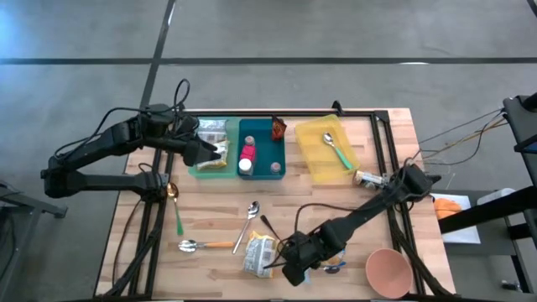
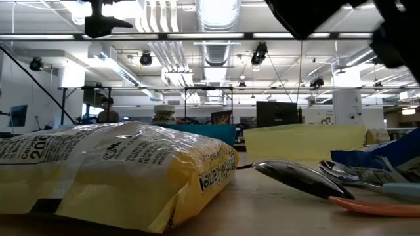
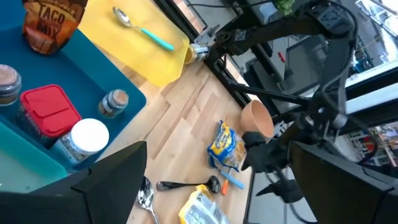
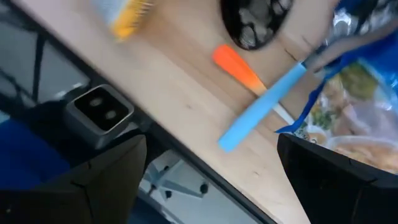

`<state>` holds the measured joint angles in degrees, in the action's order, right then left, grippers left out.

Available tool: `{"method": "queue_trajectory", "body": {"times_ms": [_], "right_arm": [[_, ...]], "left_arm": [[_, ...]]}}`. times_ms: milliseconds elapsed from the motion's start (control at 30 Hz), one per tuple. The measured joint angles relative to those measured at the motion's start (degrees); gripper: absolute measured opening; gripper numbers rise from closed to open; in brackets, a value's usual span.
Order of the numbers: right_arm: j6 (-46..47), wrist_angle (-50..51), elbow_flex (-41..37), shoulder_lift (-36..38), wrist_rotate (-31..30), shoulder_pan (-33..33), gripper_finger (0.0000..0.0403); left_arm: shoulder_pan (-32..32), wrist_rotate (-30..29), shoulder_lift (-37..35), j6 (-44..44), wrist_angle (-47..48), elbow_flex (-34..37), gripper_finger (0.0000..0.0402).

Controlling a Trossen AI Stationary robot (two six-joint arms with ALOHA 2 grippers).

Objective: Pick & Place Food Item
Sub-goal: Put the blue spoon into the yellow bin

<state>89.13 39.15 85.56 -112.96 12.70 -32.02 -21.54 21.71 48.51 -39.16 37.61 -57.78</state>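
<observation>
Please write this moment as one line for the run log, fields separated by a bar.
left gripper: jaws open, over green tray | right gripper: jaws open, near blue food bag at front edge | nothing held

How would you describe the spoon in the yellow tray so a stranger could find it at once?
Find the wooden table, then the yellow tray at its far edge, right of the teal bin. The spoon lies alone inside it, the only one with a teal handle.

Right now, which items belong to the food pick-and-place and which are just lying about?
Job:
- blue food packet beside the open right pincer
- yellow-white food bag
- teal tray
- open left pincer, over the green tray

Lying about:
- pink bowl
- yellow tray
- loose spoons
</observation>
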Motion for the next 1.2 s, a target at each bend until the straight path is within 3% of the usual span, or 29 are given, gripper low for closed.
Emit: {"method": "queue_trajectory", "body": {"times_ms": [200, 600, 900, 1200], "right_arm": [[8.2, -0.5, -0.4, -3.1, -0.3, -2.1, 0.0347], [15.9, -2.6, -0.7, -7.6, -1.4, -3.6, 0.0245], [19.6, -3.6, -0.6, -8.4, -3.2, -3.8, 0.0228], [23.8, -1.4, -0.7, -8.4, -5.5, -4.7, 0.0098]], "left_arm": [[0.0, 2.6, 0.0, 0.0, 0.0, 0.0, 0.0397], [0.0, 3.0, 0.0, -0.2, 0.0, 0.0, 0.0397], [0.1, 3.0, 0.0, -1.2, 0.0, 0.0, 0.0397], [0.1, 3.0, 0.0, -1.2, 0.0, 0.0, 0.0397]]}}
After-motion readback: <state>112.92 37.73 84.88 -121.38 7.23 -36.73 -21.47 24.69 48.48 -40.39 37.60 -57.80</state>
